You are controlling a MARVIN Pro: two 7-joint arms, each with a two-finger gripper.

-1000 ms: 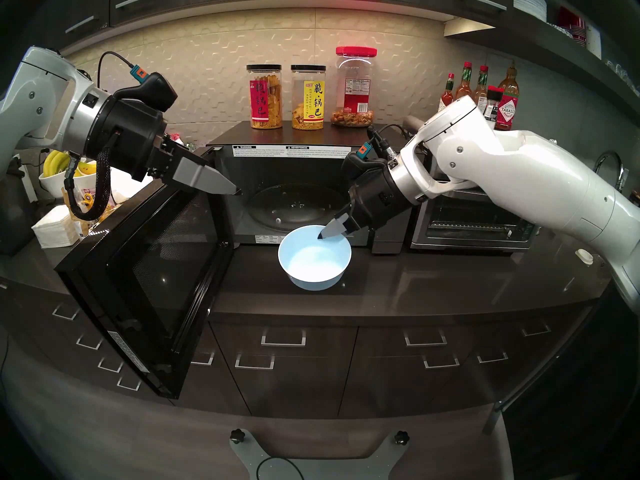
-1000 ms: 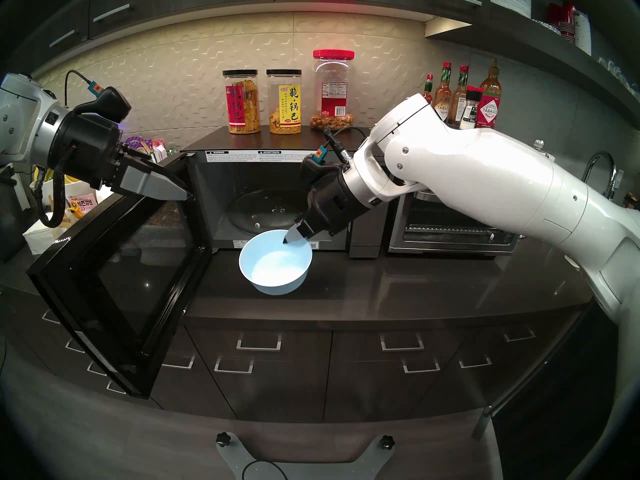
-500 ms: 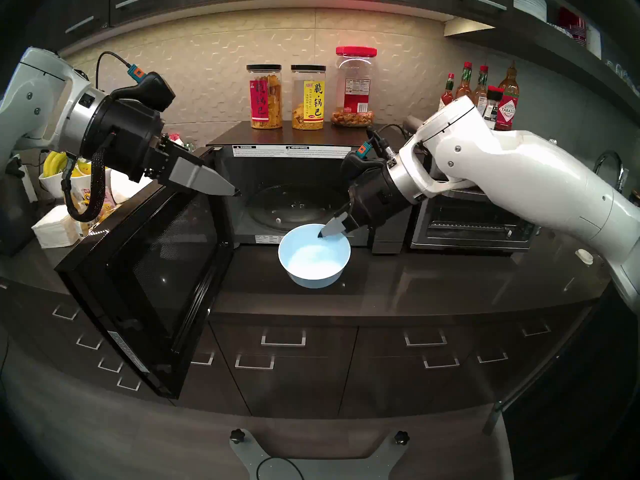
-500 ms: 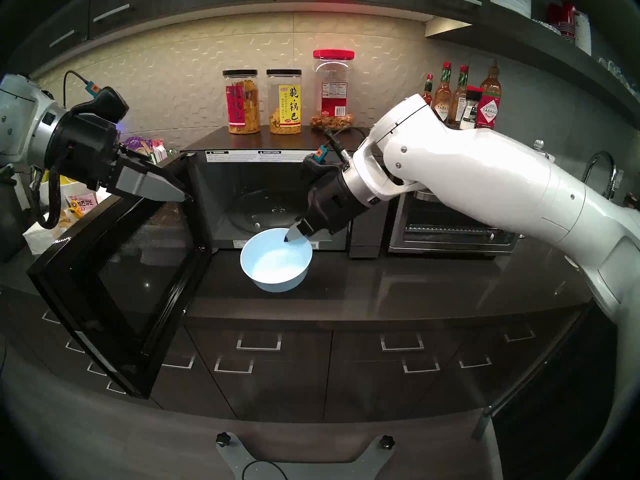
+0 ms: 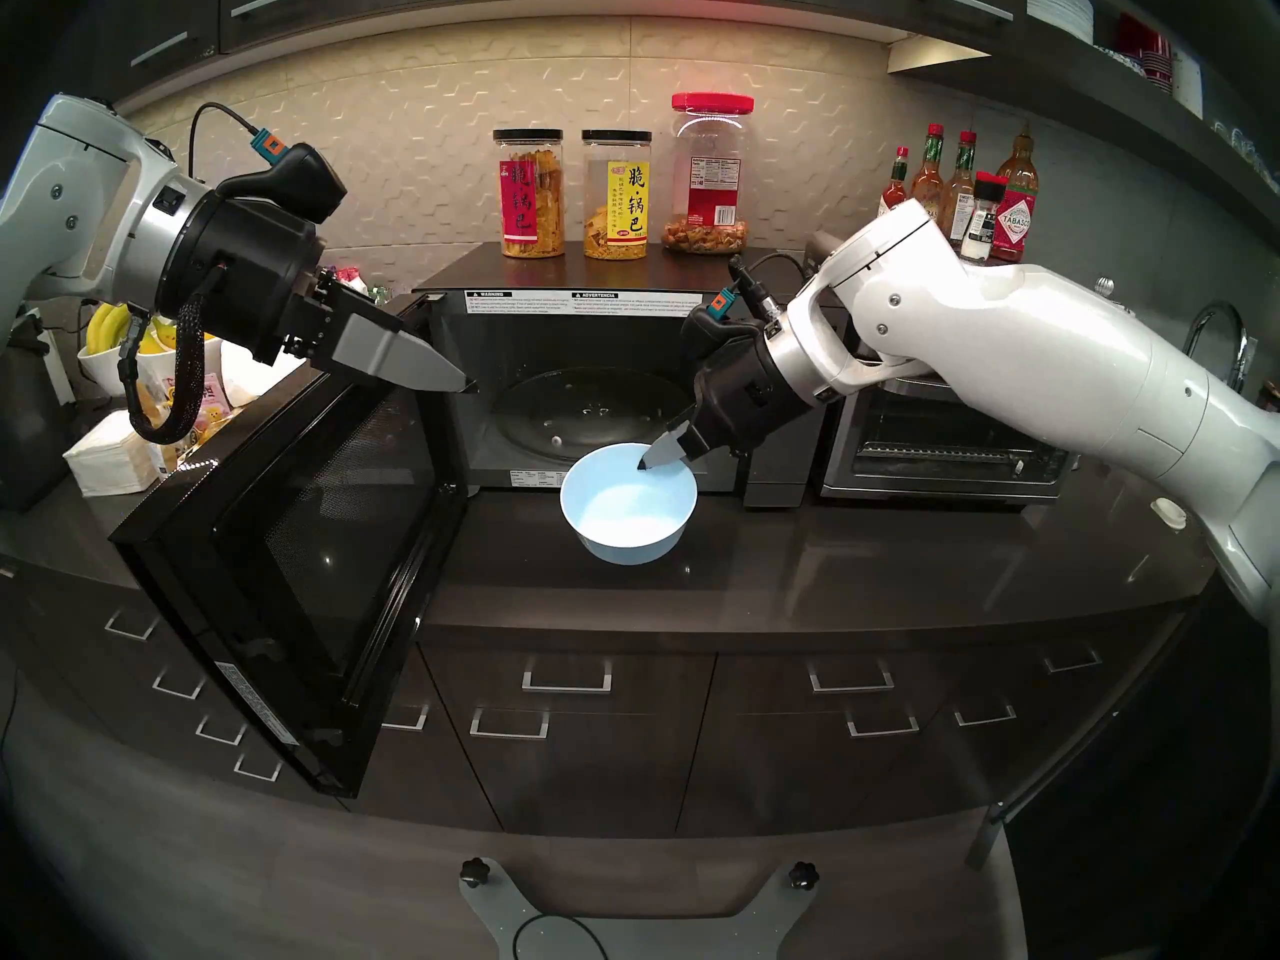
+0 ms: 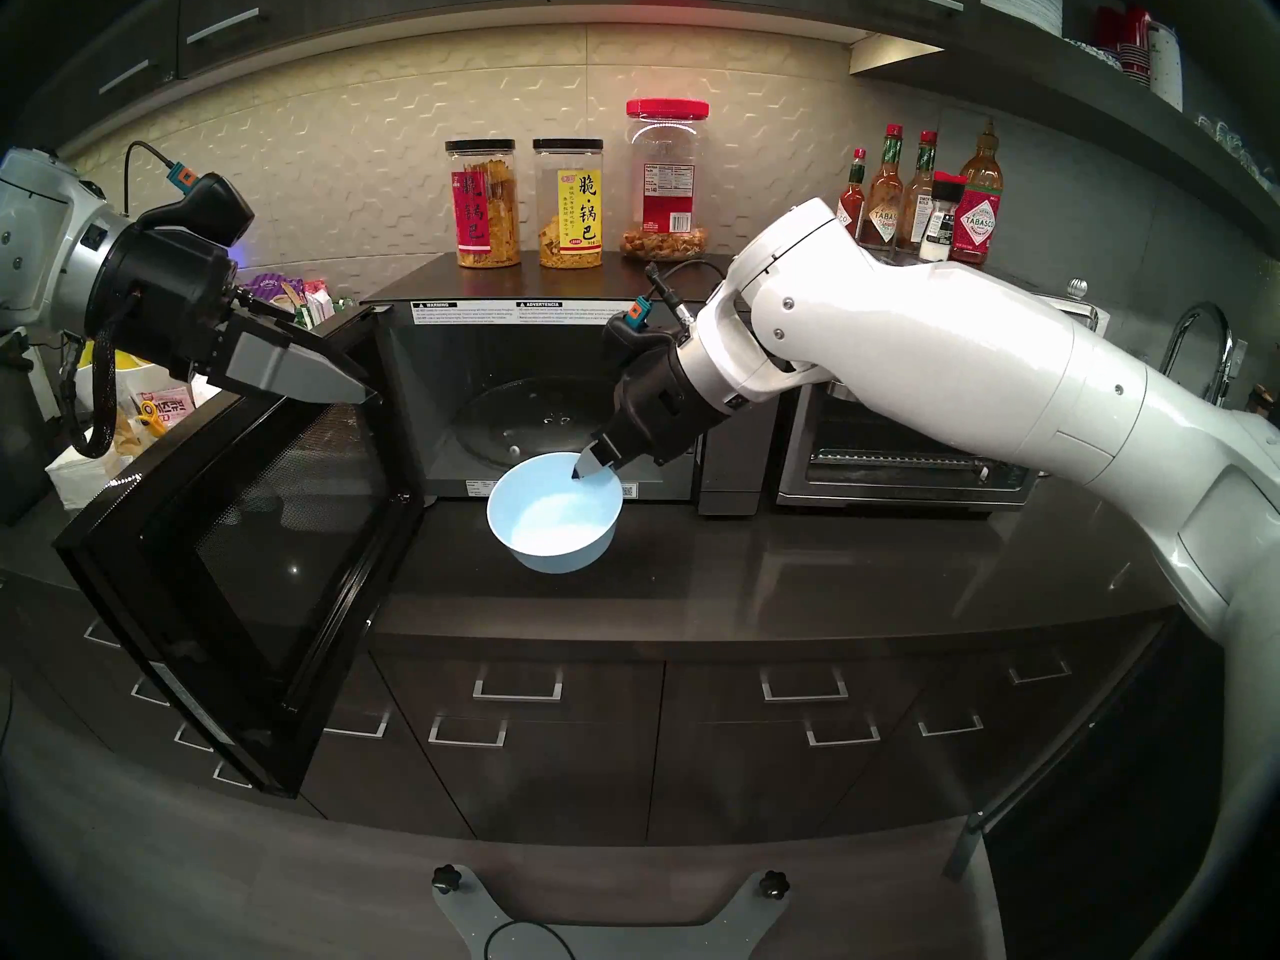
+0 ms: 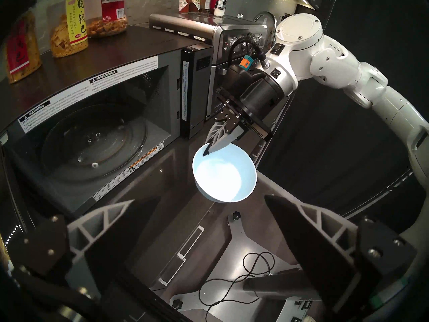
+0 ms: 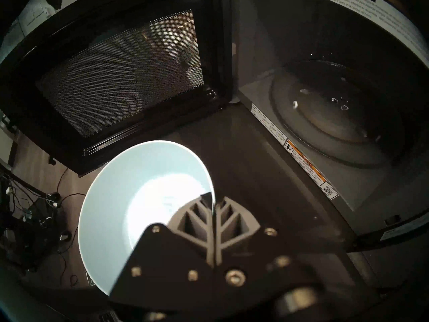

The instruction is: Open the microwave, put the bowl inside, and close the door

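Jars (image 5: 575, 193) atop microwave (image 5: 589, 273) — toaster oven (image 5: 942, 446) beside.

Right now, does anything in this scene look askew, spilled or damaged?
Only the bowl: it hangs tilted above the counter, pinched at one spot on its rim by the right tool. It looks empty. No spill or damage shows; the door stands wide open.

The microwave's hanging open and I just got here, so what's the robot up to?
The right pincer is shut on the rim of a light-blue bowl, holding it just in front of the microwave. The door is swung wide open and the glass turntable is bare, so the bowl is not inside yet. The left pincer is open, empty, near the door's top edge.
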